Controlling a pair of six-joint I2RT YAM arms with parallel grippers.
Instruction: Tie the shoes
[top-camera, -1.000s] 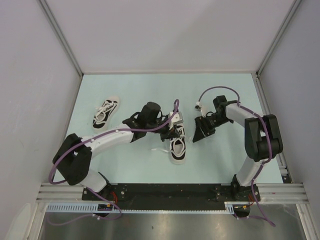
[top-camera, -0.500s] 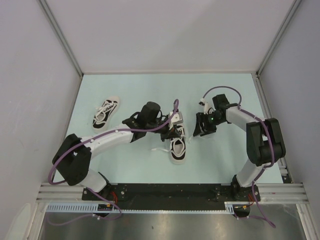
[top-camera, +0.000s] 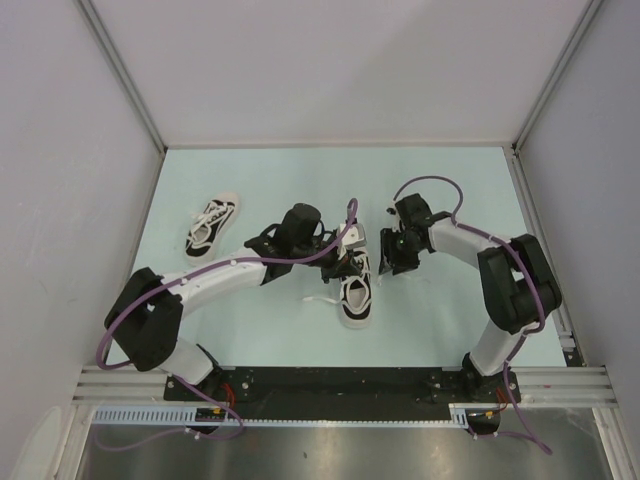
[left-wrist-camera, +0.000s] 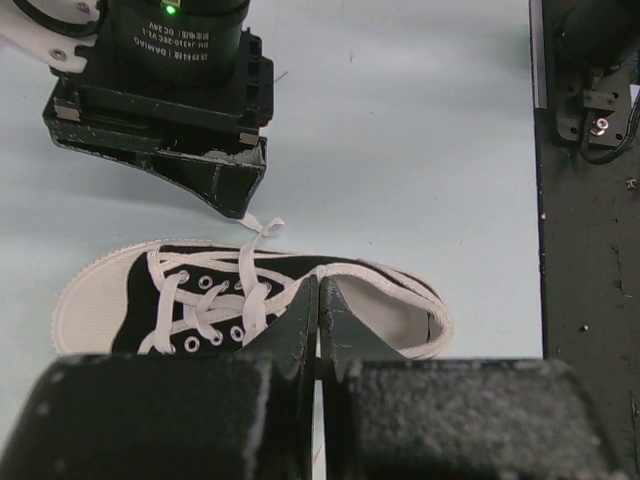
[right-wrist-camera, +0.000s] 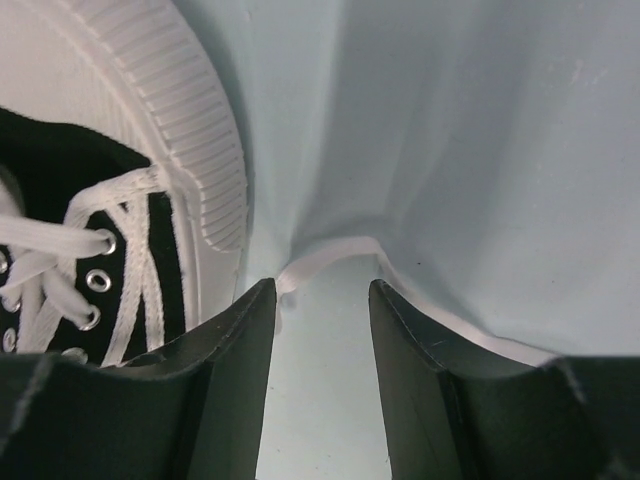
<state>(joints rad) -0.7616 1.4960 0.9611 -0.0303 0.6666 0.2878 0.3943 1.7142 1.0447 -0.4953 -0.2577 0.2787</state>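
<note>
One black shoe (top-camera: 356, 292) with a white toe cap lies in the middle of the mat, heel towards the arm bases. It also shows in the left wrist view (left-wrist-camera: 90, 305) and the right wrist view (right-wrist-camera: 110, 90). My left gripper (top-camera: 343, 265) is shut at the shoe's opening (left-wrist-camera: 318, 282), with a thin white lace pinched between its fingers. My right gripper (top-camera: 390, 260) is open and low over the mat beside the shoe (right-wrist-camera: 320, 290). Its fingers straddle a loose white lace (right-wrist-camera: 335, 248). The second shoe (top-camera: 212, 222) lies apart at the left.
Grey walls close off the pale mat (top-camera: 300, 175) on three sides. A metal rail (top-camera: 340, 385) with the arm bases runs along the near edge. A loose lace end (top-camera: 320, 298) lies on the mat left of the middle shoe.
My right gripper has moved left and closer to the middle shoe, coming down over the loose lace. The left arm and both shoes have not moved.
</note>
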